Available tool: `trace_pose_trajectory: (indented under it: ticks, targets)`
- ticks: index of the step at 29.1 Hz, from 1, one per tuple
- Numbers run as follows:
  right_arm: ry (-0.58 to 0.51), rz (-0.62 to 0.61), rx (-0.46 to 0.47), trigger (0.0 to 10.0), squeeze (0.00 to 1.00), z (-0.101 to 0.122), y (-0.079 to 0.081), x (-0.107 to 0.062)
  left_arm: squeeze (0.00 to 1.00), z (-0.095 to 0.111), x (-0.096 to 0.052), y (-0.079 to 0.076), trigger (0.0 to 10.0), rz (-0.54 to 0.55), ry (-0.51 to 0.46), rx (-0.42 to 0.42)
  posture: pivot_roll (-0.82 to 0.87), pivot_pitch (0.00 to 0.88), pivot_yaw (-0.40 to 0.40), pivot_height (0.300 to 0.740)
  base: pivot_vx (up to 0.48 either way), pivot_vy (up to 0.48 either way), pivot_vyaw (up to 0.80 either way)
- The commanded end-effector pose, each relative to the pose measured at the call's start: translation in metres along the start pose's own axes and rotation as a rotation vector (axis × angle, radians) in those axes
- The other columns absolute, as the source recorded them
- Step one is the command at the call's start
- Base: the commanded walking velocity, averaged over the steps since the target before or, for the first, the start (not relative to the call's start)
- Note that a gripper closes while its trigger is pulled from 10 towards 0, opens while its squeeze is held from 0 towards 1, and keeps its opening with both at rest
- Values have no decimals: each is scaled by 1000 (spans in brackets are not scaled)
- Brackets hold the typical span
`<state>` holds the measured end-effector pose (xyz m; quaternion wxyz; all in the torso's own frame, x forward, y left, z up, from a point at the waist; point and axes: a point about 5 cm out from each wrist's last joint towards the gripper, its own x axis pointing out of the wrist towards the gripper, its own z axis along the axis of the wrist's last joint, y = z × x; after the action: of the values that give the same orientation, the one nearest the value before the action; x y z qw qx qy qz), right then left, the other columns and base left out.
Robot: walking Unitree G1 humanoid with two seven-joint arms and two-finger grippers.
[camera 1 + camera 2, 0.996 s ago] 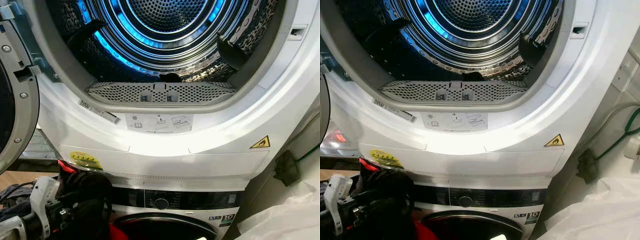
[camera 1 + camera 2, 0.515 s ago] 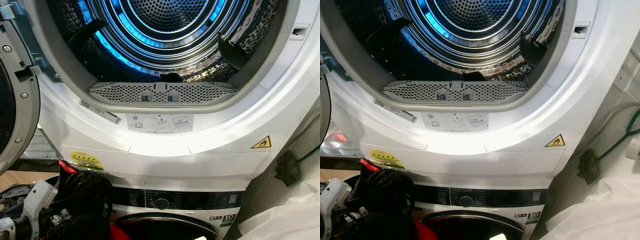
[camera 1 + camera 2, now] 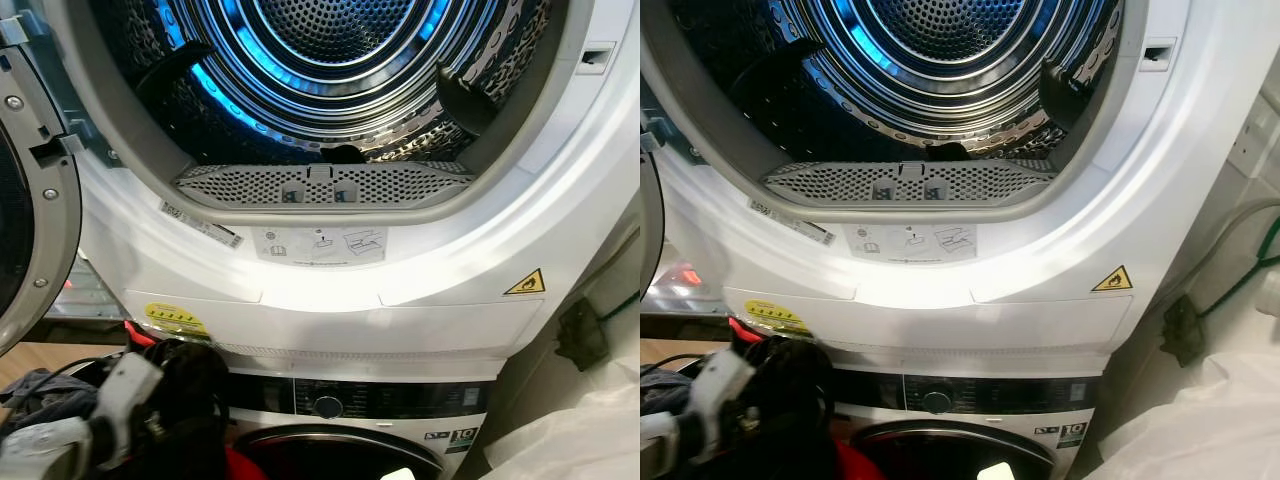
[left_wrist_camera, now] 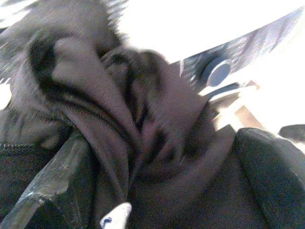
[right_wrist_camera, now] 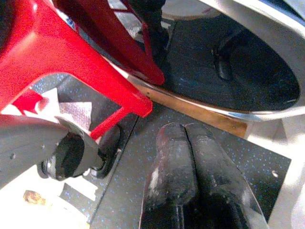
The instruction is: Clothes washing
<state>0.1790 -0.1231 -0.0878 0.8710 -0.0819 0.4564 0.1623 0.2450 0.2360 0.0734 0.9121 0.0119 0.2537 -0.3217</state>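
bunching dark garment [image 4: 143, 143] between left fingers [image 4: 47, 191]

A yellow warning triangle sticker [image 3: 525, 283] sits on the white front panel, lower right. A black plug [image 3: 578, 335] with a green cable [image 3: 1250, 270] hangs beside white sheeting [image 3: 570, 440] (crumpled). A red plastic stool leg [image 5: 95, 71] stands on dark speckled flooring [image 5: 143, 157].

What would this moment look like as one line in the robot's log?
task: clothes washing | left gripper: open around dark garment, low left | dryer drum: door open, lit blue | right gripper: shut, idle near floor
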Motion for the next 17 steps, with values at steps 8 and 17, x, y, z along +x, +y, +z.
trace_pose_trajectory:
  ticks: [8, 17]
  targets:
    - [7, -10, 34, 10000, 0, -3, 0, 0, 0, -1, 20, 19, 10000, 195, 108, 123, 75, 0, 97, 740, 0, 0, 0]
    - [14, -3, 20, 10000, 0, -7, 0, -1, 0, -27, -11, 23, 10000, 336, 123, 68, 102, 0, 82, 740, 0, 0, 0]
